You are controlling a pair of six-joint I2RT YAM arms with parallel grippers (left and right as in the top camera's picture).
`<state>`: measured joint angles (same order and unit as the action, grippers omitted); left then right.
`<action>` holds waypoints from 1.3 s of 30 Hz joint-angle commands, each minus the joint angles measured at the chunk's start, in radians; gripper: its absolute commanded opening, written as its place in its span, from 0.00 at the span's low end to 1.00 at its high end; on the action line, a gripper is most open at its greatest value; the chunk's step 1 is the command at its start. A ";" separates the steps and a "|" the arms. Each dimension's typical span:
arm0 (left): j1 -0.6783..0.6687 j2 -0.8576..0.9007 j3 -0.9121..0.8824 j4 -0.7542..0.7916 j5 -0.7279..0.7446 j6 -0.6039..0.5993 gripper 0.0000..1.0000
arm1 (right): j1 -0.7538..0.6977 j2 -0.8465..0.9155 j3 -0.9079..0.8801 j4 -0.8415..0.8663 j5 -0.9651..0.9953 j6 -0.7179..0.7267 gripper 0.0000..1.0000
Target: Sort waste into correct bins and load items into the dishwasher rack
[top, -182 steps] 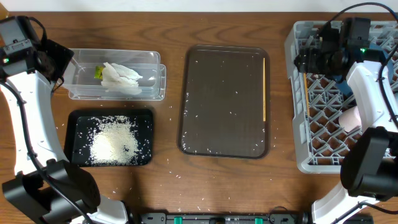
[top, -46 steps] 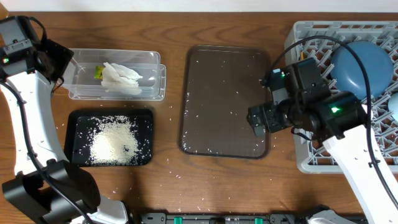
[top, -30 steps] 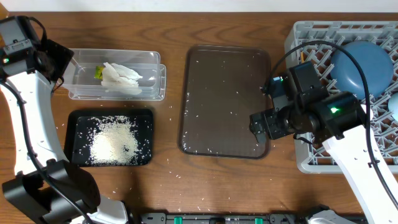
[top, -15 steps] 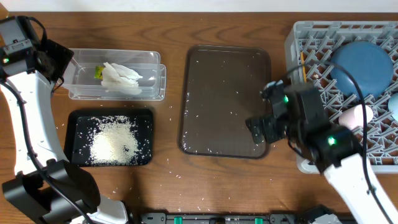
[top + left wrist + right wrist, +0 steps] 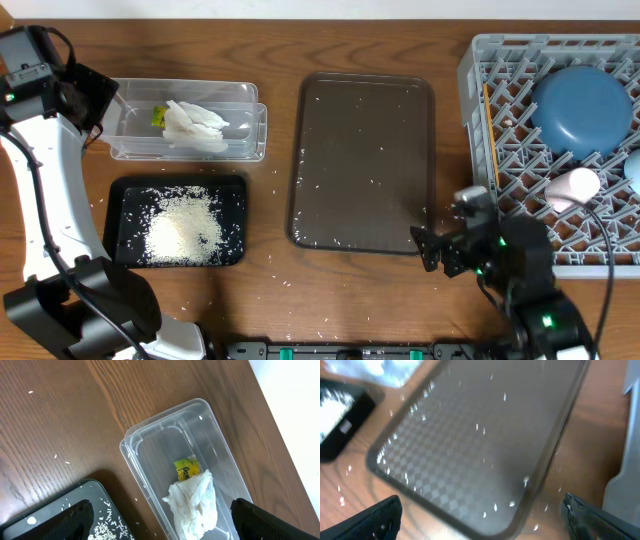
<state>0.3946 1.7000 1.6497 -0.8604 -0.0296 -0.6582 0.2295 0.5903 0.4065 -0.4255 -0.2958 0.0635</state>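
Right fingers stand wide, empty, over the brown tray's lower-right corner, just left of the rack. Left fingers stand wide, empty, above the clear tub, upper left, which holds tissue and wrapper, print unreadable. Rice lies heaped in the black tray. 1 dark-blue dish and 1 pink cup sit racked.

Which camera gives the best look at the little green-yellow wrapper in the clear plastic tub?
The left wrist view: the small green-yellow snack wrapper lies plainly in the clear plastic tub, beside crumpled white tissue. Overhead shows only a green sliver of it. The right wrist view misses it.
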 commanded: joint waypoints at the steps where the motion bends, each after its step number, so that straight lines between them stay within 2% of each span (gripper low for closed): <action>1: 0.002 -0.007 0.005 -0.002 -0.001 -0.009 0.91 | -0.032 -0.117 -0.072 0.053 -0.021 -0.010 0.99; 9: 0.002 -0.007 0.005 -0.003 -0.001 -0.009 0.91 | -0.069 -0.335 -0.245 0.193 -0.017 -0.009 0.99; 17: 0.002 -0.007 0.005 -0.003 -0.001 -0.009 0.91 | -0.069 -0.426 -0.395 0.406 -0.014 -0.009 0.99; 29: 0.002 -0.007 0.005 -0.003 -0.001 -0.009 0.91 | -0.111 -0.588 -0.401 0.380 0.039 -0.013 0.99; 36: 0.002 -0.007 0.005 -0.002 -0.001 -0.009 0.91 | -0.117 -0.585 -0.401 0.372 0.091 -0.016 0.99; 39: 0.002 -0.007 0.005 -0.003 -0.001 -0.009 0.91 | -0.118 -0.585 -0.401 0.369 0.098 -0.059 0.99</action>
<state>0.3946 1.7000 1.6497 -0.8604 -0.0292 -0.6582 0.1158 0.0147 0.0071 -0.0490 -0.2295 0.0505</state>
